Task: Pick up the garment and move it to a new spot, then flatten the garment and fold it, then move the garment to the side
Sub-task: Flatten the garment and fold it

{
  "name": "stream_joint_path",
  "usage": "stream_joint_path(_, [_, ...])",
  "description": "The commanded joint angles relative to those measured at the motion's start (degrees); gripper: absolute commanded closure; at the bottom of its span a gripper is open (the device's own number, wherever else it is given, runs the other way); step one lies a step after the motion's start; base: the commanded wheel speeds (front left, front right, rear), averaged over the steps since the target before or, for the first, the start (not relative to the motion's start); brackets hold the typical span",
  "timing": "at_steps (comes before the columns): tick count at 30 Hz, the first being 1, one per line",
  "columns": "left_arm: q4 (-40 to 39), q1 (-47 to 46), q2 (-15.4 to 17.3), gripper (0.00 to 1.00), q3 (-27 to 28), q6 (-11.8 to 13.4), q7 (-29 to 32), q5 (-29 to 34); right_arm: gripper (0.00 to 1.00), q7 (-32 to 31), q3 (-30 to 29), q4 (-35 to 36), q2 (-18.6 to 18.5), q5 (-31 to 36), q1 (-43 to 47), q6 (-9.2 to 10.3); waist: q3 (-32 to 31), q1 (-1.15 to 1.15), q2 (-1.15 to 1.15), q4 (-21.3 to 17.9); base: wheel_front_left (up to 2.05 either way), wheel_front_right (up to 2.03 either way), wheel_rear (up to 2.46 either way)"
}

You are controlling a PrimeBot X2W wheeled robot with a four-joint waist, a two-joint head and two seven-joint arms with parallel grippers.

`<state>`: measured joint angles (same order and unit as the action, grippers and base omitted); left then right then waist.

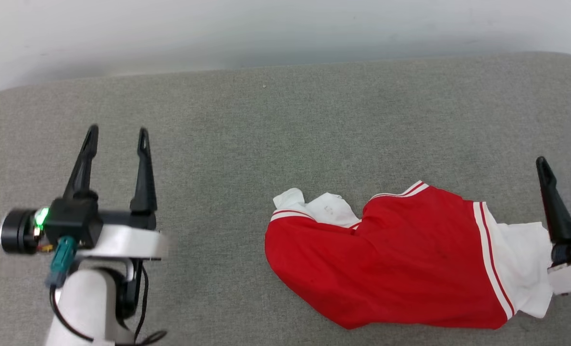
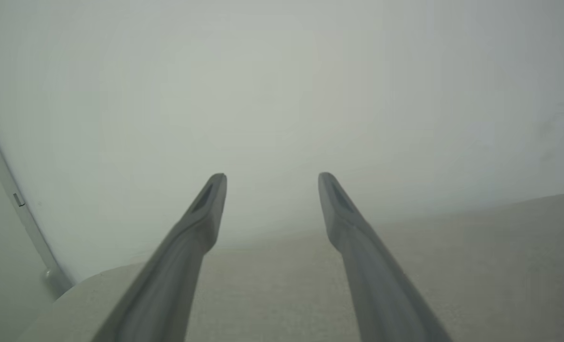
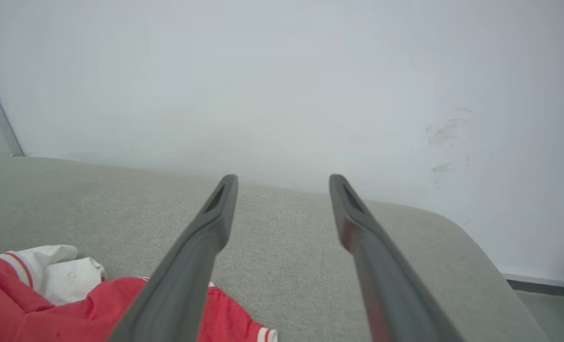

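Note:
The garment (image 1: 396, 262), red with white sleeves and red-white striped trim, lies crumpled on the grey cloth-covered table (image 1: 276, 129) at the lower right of the head view. In the right wrist view the garment (image 3: 49, 308) sits at the lower left. My right gripper (image 1: 565, 161) is open at the right edge, just past the white sleeve, with nothing between its fingers (image 3: 206, 237). Far left of the garment, my left gripper (image 1: 117, 134) is open and empty over bare table, and its fingers (image 2: 201, 223) point toward the wall.
A pale wall (image 1: 266, 29) runs along the table's far edge. The table's rounded right corner (image 3: 457, 232) shows in the right wrist view, with floor (image 3: 548, 304) beyond it. Bare table surface lies between the two grippers and behind the garment.

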<state>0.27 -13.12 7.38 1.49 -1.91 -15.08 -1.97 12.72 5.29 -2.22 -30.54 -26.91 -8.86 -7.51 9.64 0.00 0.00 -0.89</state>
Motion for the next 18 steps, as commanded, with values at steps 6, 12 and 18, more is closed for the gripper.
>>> stream_joint_path(6, [7.3, -11.4, 3.9, 0.0, -4.2, -3.7, 1.1, 1.2, 0.0, 1.2, -7.2, 7.0, 12.4, 9.3, 6.7, 0.04, 1.0, 0.0, 0.0, -0.7, 0.0, 0.0, 0.0])
stream_joint_path(12, [11.7, -23.3, 8.2, 0.0, -12.4, -5.4, 10.3, -2.2, 0.0, 1.3, -6.7, 8.6, 16.2, 12.4, 9.2, 0.04, 2.0, 0.0, 0.0, -2.3, 0.0, 0.0, 0.0])
stream_joint_path(18, [12.2, -34.6, 14.8, 0.0, -29.1, -5.5, 24.6, -15.6, 0.0, 1.8, -5.7, 9.4, 17.9, 14.1, 9.5, 0.04, 3.5, 0.0, 0.0, -4.1, 0.0, 0.0, 0.0])
